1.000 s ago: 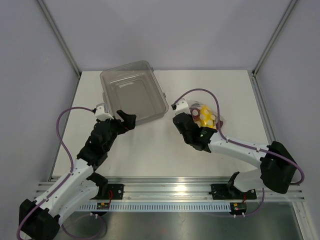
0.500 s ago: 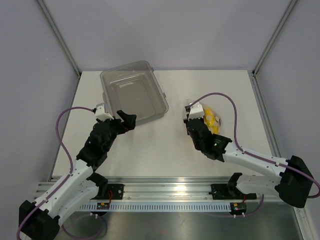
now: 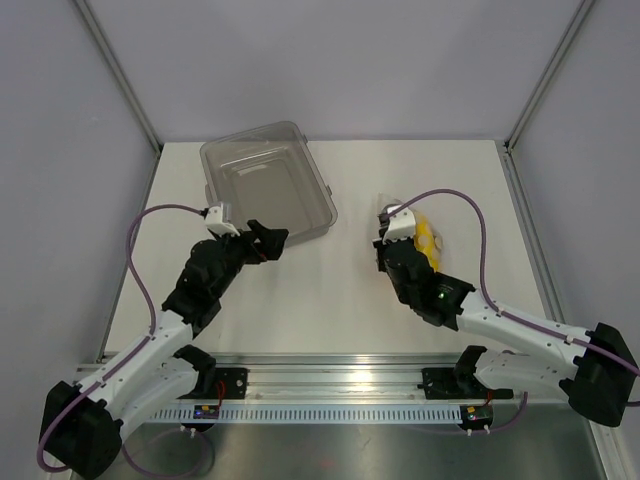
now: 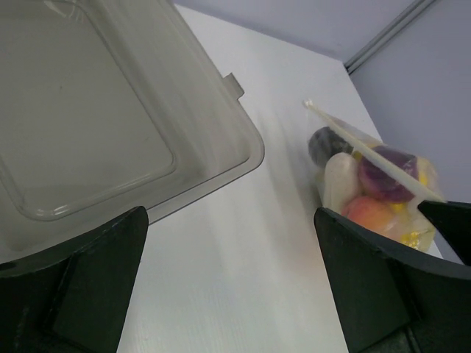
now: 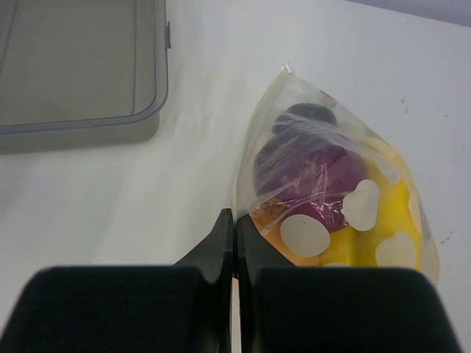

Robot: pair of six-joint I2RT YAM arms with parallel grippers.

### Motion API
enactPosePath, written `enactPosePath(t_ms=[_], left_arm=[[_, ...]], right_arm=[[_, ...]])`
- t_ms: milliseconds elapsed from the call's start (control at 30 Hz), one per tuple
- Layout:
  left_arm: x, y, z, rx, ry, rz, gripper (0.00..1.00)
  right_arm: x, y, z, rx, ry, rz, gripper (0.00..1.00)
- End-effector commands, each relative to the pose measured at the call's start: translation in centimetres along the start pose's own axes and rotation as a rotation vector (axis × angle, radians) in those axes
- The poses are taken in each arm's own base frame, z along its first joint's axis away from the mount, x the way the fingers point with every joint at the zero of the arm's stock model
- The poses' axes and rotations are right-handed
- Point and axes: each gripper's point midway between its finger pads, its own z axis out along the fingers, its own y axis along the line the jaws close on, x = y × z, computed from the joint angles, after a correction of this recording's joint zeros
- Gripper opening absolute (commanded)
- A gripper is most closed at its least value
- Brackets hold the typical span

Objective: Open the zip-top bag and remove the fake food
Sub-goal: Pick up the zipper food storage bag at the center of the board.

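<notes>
Right gripper (image 5: 234, 220): jaws are pressing flat together on the near-left edge of the bag (image 5: 335, 184). They are pinching film only, not the toys inside.

Left gripper (image 4: 232, 220): it is hanging wide open and holding nothing. It is sitting just off the near-right corner of the tub (image 4: 246, 143) and facing across bare table (image 3: 320, 300) toward the bag.

The bag is hanging off the table from the right gripper, right of centre and well apart from the tub. It is bulging with toy food (image 5: 309, 165): a dark red piece, a dark round one behind it, and yellow on the right. The left wrist view is also showing a white piece and a peach-coloured one. A pale closure strip (image 4: 375, 153) is running along the edge facing the left arm, and it is looking sealed.

Handling, as judged:
- The whole thing is looking light.
- The film is looking soft, crinkly and probably slick.
- The hard lumps inside are likely to shift and roll.
- A grip on the bulge is likely to slip.
- The better hold is looking like the thin lip above the strip, one side per gripper, pulling apart.
</notes>
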Motion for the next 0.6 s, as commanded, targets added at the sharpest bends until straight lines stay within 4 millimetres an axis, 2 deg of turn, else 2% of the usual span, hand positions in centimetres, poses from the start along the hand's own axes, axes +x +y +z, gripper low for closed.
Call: enactPosePath(t_ms=[0, 33, 67, 133, 167, 233, 267, 400, 467, 567], left_arm=[[-2.4, -2.5, -0.3, 0.130, -0.109, 0.026, 0.99], [-2.0, -3.4, -0.5, 0.187, -0.093, 0.039, 0.99], [-2.4, -4.1, -0.6, 0.224, -0.117, 0.051, 0.99], [-1.5, -4.8, -0.8, 0.292, -0.103, 0.068, 0.99], [-2.3, -5.8, -1.0, 0.348, -0.148, 0.090, 0.99], [-1.3, -5.8, -1.2, 0.389, -0.150, 0.109, 0.99], [-2.1, -6.3, -1.4, 0.414, -0.197, 0.126, 0.99], [-2.0, -6.2, -1.3, 0.435, -0.248, 0.156, 0.99], [-1.8, -6.9, -1.1, 0.476, -0.251, 0.185, 0.99], [-0.2, -8.2, -0.4, 0.527, -0.202, 0.265, 0.99]], right_arm=[[-2.1, 3.3, -0.1, -0.164, -0.051, 0.007, 0.00], [-2.0, 3.7, -0.2, -0.186, -0.048, -0.002, 0.00], [-2.0, 4.0, -0.2, -0.206, -0.049, -0.008, 0.00], [-2.1, 4.5, -0.6, -0.250, -0.054, -0.015, 0.00], [-2.1, 4.7, -0.7, -0.262, -0.059, -0.019, 0.00], [-2.3, 5.0, -1.2, -0.298, -0.065, -0.023, 0.00], [-2.3, 5.3, -1.4, -0.323, -0.066, -0.024, 0.00], [-2.7, 5.9, -2.1, -0.378, -0.077, -0.029, 0.00], [-2.8, 6.2, -2.6, -0.411, -0.081, -0.028, 0.00], [-3.0, 6.4, -3.2, -0.438, -0.082, -0.031, 0.00]])
